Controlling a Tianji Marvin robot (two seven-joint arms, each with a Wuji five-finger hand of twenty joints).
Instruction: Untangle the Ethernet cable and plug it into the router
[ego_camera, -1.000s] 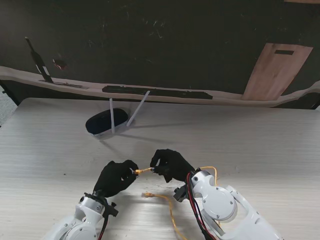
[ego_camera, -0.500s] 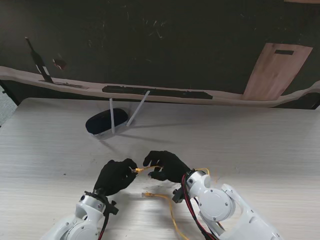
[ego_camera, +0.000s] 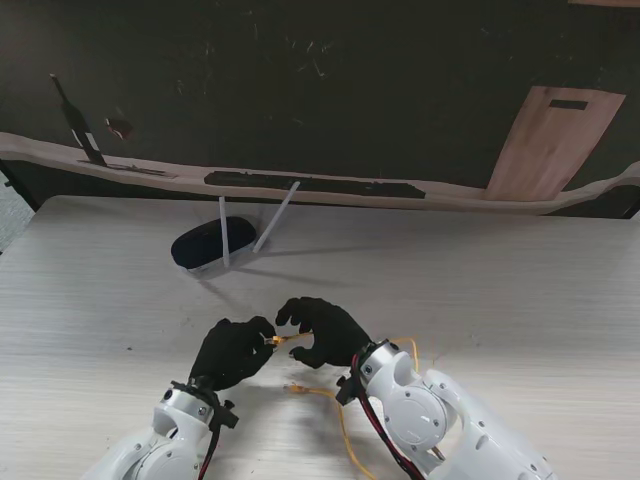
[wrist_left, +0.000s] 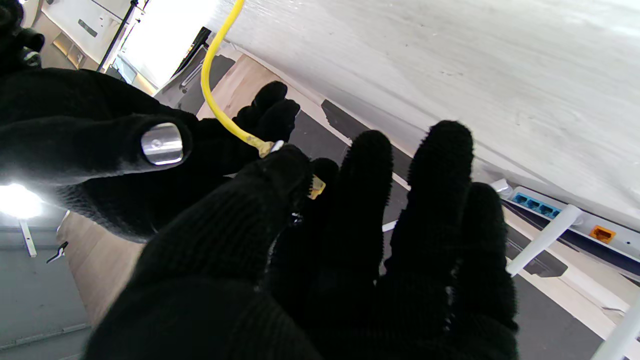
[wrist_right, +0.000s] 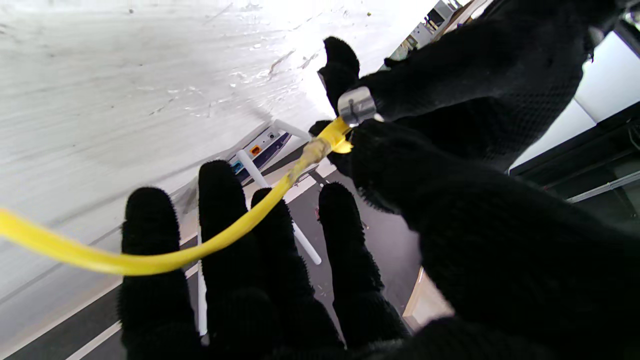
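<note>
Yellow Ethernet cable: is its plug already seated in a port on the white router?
No. The yellow Ethernet cable's plug sits pinched at the left hand, well short of the white router farther from me.

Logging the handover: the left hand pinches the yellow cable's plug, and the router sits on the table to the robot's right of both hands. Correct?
Not quite. In the stand view the router sits farther from me and to the left, not the right. The left hand does pinch the yellow cable's plug.

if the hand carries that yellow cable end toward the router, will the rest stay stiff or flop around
Probably floppy: the yellow cable sags in a curve behind the plug end pinched by the left hand. Its other end lies loose on the table, so it would likely drag along.
</note>
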